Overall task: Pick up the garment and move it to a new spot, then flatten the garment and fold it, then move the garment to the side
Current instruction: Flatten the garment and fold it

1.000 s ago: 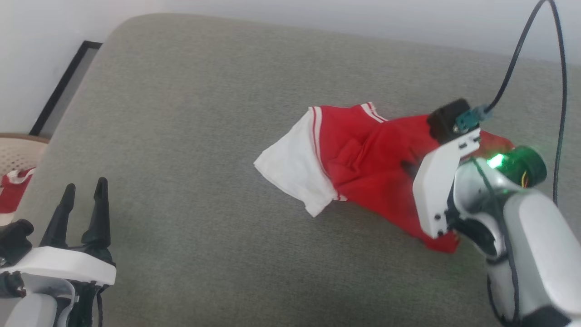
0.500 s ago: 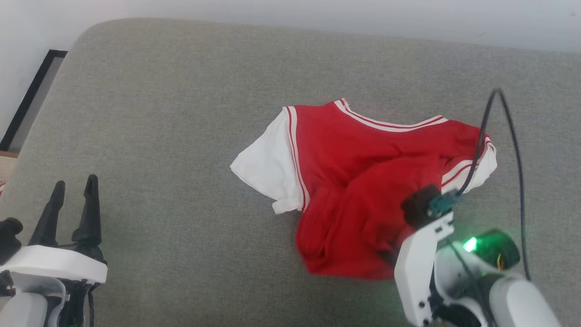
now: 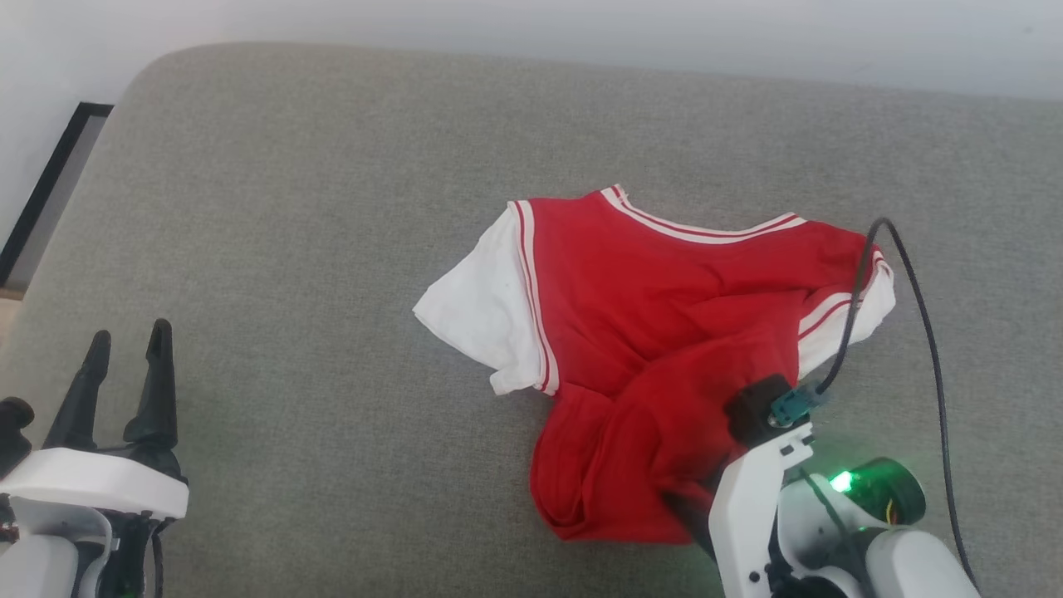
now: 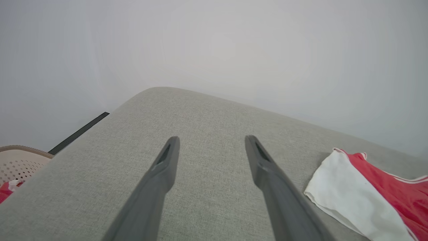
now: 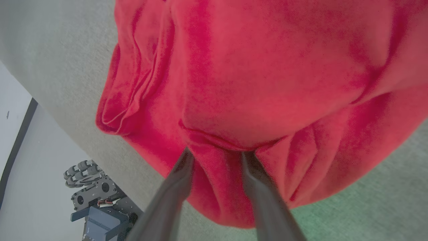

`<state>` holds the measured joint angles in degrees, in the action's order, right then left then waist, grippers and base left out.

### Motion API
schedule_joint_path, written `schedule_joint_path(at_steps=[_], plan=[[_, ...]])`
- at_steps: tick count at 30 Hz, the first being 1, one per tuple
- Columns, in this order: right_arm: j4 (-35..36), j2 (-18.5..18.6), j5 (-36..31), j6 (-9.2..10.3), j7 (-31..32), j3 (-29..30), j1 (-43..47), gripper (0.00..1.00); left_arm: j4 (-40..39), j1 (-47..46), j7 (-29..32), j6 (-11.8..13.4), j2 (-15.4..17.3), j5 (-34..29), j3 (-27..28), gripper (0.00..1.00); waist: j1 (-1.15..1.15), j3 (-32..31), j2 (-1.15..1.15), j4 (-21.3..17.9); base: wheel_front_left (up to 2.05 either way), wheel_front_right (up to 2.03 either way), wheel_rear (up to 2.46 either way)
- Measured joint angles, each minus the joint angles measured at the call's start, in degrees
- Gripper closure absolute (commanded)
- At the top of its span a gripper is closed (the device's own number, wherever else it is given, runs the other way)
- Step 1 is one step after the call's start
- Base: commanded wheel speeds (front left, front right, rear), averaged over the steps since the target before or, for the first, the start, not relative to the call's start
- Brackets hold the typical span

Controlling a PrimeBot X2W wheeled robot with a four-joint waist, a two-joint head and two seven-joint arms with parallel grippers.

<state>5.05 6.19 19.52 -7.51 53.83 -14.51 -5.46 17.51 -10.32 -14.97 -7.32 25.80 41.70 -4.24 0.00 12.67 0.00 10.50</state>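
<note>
The garment (image 3: 648,332), a red T-shirt with white sleeves and striped trim, lies crumpled on the grey cushion (image 3: 291,249), collar toward the far side. Its lower part is bunched into folds near the front. My right gripper (image 3: 693,498) is at that lower hem, its fingertips buried in red cloth. In the right wrist view the right gripper (image 5: 216,155) is opening around a ridge of the garment (image 5: 267,67). My left gripper (image 3: 129,332) stands open at the lower left, well away from the shirt. The left gripper (image 4: 211,139) holds nothing, with the garment's white sleeve (image 4: 341,187) to its right.
A black cable (image 3: 930,332) loops from my right wrist over the shirt's right sleeve. A dark frame (image 3: 50,191) runs along the cushion's left edge. A beige basket (image 4: 20,164) sits off the left side. My wheeled base (image 5: 90,187) shows below the cushion's edge.
My right gripper has drawn the garment's lower part toward the near edge, and the collar and right sleeve have come into sight. The head camera has shifted. The left gripper has stayed put.
</note>
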Motion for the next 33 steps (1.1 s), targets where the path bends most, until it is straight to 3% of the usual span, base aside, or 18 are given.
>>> schedule_joint_path(at_steps=[9,17,21,33], plan=[[3.6,-1.2,-0.3,0.00,-3.0,3.4,-0.9,0.00,0.1,0.0,0.0,0.0,2.6,0.7,-1.8,0.00,0.00,-2.0,0.00,-1.6,0.00,0.00,0.00],[7.9,-2.5,-1.3,0.00,-7.0,7.5,-2.6,0.00,0.1,-2.3,1.0,0.0,7.8,4.9,-7.5,0.00,0.00,-4.2,0.00,-4.2,0.00,0.00,0.00],[7.6,-2.9,-2.7,0.00,-13.0,10.9,-4.5,0.00,-1.3,-5.0,5.2,0.0,11.1,7.8,-10.7,0.00,0.00,-5.4,0.00,-6.4,0.00,0.00,0.00],[3.4,-3.2,-8.7,0.00,-29.9,16.7,-8.7,0.00,-4.6,-12.6,18.7,0.0,16.1,14.2,-15.9,0.00,0.00,-6.2,0.00,-12.9,0.00,0.00,0.00]])
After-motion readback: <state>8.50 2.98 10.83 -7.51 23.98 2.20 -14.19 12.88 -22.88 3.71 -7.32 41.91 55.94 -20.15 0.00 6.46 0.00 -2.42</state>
